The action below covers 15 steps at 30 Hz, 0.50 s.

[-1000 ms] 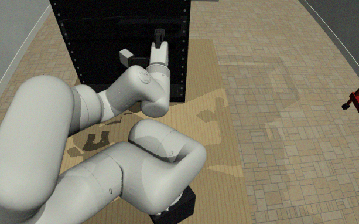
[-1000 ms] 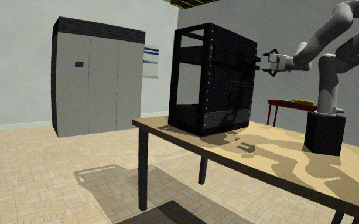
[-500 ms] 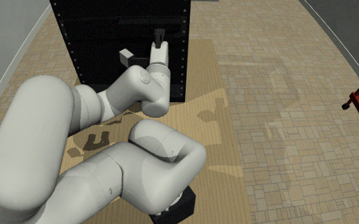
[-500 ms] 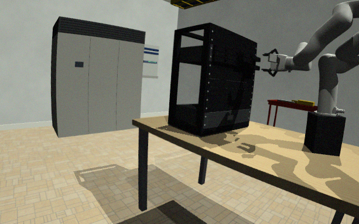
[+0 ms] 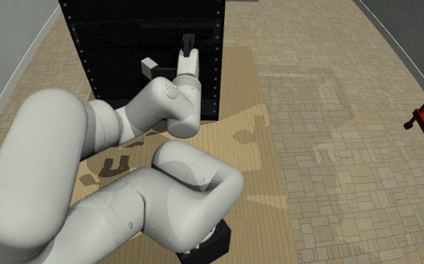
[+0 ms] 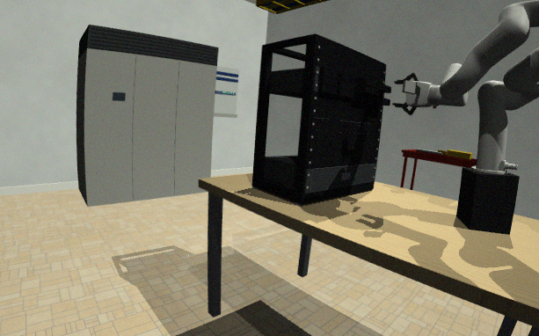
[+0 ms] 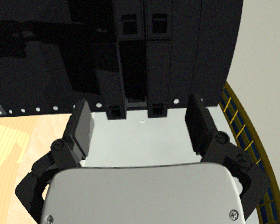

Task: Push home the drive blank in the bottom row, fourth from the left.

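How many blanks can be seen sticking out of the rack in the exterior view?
2: upper blank and lower blank, stacked at the rack's front, facing the open fingers. Others may be hidden.

A rack [image 6: 311, 110] is seen standing on a table [image 6: 415, 246], with the arm's pedestal [image 6: 487, 207] placed on the same table, well apart from the rack's front. A cabinet [image 6: 147, 119] is set against the wall behind the table, and a cart [image 6: 433, 156] is positioned beyond the table's far side.
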Tool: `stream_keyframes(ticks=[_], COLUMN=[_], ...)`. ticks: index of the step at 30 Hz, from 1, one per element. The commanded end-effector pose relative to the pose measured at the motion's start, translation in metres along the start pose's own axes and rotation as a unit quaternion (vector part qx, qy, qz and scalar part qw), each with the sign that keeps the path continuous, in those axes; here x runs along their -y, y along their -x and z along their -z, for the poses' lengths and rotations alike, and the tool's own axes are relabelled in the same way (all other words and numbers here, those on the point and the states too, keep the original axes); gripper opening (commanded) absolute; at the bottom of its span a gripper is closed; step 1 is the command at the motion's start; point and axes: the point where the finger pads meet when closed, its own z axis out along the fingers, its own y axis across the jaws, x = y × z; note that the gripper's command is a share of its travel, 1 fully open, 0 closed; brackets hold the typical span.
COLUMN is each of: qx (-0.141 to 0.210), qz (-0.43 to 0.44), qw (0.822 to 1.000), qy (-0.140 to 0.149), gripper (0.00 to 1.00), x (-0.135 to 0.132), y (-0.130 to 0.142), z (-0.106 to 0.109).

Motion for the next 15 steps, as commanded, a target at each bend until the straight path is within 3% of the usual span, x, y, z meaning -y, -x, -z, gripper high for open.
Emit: stream_keyframes(ticks=[1, 9, 10, 15], qx=[0.000, 0.000, 0.000, 0.000], qz=[0.000, 0.000, 0.000, 0.000], qw=[1.000, 1.000, 1.000, 1.000], qy=[0.001, 0.001, 0.001, 0.001], gripper=[1.00, 1.00, 0.00, 0.00], x=[-0.0009, -0.0009, -0.0009, -0.0009], y=[-0.0005, -0.0005, -0.0005, -0.0005], z=[-0.0004, -0.0004, -0.0004, -0.0004])
